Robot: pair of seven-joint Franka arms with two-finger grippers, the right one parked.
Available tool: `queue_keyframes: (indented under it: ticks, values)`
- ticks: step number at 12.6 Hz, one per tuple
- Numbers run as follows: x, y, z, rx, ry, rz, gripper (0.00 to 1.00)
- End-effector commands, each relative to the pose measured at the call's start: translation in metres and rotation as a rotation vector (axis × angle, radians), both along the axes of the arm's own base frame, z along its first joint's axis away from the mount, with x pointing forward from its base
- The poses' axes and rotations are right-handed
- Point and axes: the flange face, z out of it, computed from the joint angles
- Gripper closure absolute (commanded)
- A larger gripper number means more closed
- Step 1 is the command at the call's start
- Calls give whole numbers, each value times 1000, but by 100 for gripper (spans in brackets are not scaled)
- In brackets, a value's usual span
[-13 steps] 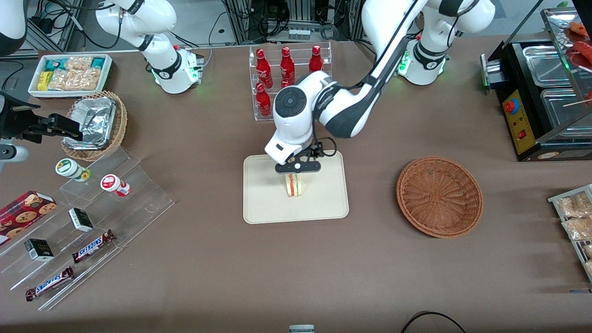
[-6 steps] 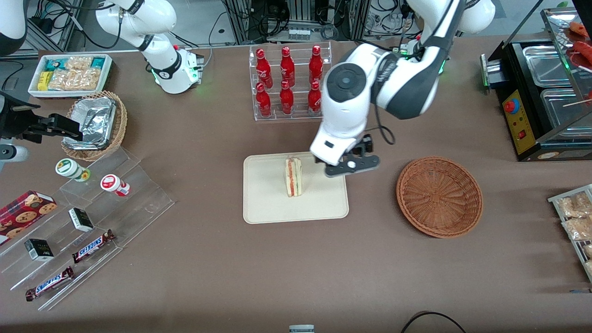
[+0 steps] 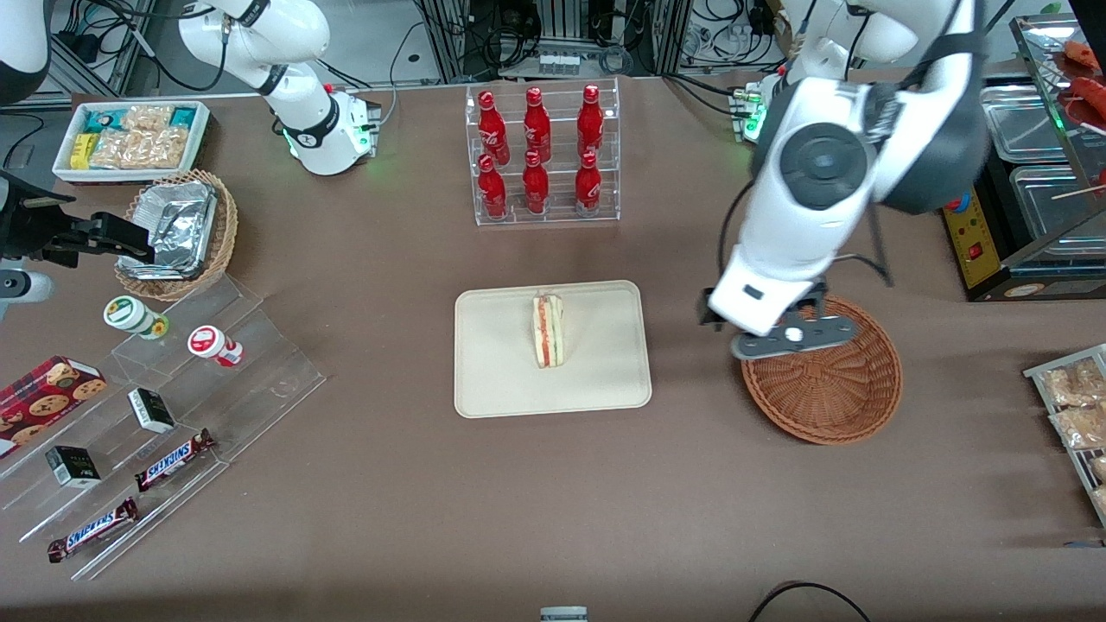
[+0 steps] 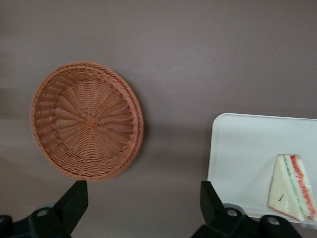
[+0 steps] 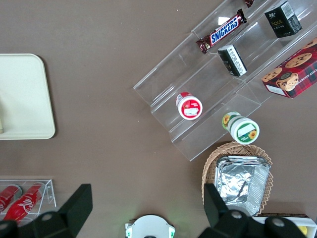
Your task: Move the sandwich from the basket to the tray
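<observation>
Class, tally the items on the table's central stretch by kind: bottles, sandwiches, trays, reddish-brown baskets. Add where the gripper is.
Red bottles: 6
Sandwich: 1
Tray: 1
Basket: 1
Total: 9
The gripper, open, hangs over the basket's rim.

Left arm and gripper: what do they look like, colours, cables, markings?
The left arm has glossy white shells with dark grey joint sections and a round dark grey cap on the wrist. A thin black cable loops beside the wrist. The gripper, above the basket rim, is a dark grey bar with a white dot; its black fingers are open.
</observation>
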Motion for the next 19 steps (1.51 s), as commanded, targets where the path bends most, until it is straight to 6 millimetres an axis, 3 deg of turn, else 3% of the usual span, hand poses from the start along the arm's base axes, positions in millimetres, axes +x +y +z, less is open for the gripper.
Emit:
queue_keyframes:
  ticks: [1, 9, 11, 12, 13, 19]
  values:
    - [-2, 36, 10, -23, 38, -38, 1]
    - [8, 192, 57, -109, 44, -8, 1]
    - [5, 214, 69, -117, 26, 5, 0]
    - [2, 235, 79, -126, 9, 33, 1]
    - [-1, 245, 83, -133, 4, 44, 1]
    - [-7, 253, 91, -147, 4, 52, 0]
